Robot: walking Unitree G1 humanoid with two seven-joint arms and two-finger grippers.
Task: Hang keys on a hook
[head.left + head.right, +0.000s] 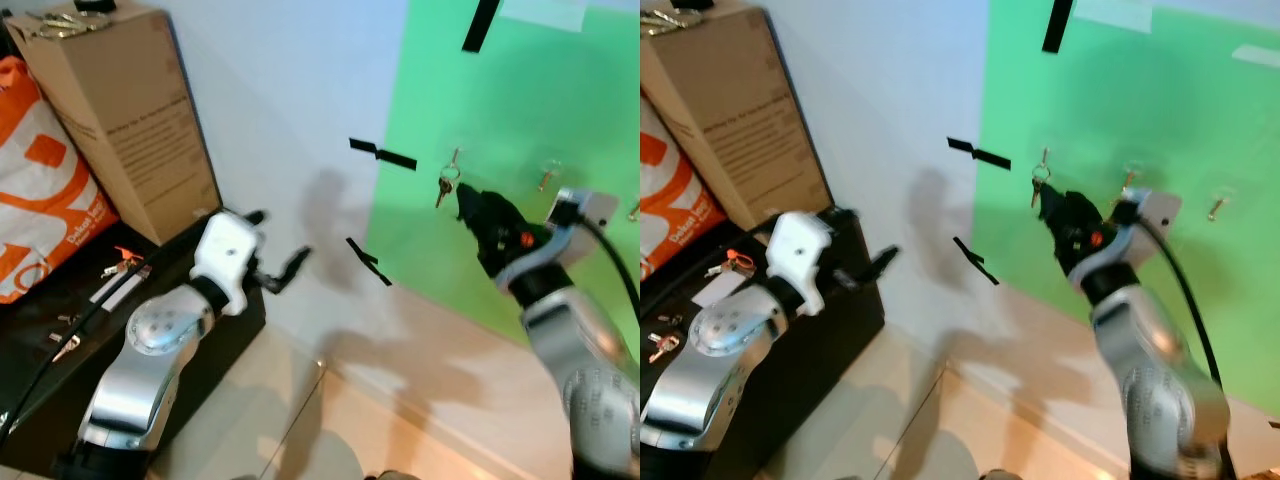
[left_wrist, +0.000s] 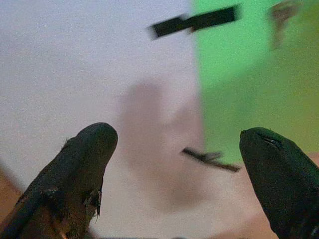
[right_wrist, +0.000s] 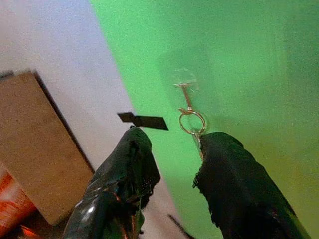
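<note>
A key on a ring [image 3: 191,121] hangs from a clear hook [image 3: 185,79] on the green wall panel [image 1: 520,120]; in the left eye view the same key [image 1: 443,188] is just left of my right gripper [image 1: 466,200]. The right gripper [image 3: 174,137] is open. Its fingertips sit right below the ring, and one finger [image 3: 224,154] covers the key's blade. Whether that finger touches the key I cannot tell. My left gripper [image 1: 285,242] is open and holds nothing, raised in front of the white wall, left of the panel.
Empty hooks sit further right on the panel [image 1: 545,178]. A black cabinet [image 1: 215,330] at the left carries loose keys [image 1: 122,262], a cardboard box [image 1: 125,110] and an orange bag [image 1: 45,190]. Black tape strips [image 1: 383,154] mark the wall. Tiled floor lies below.
</note>
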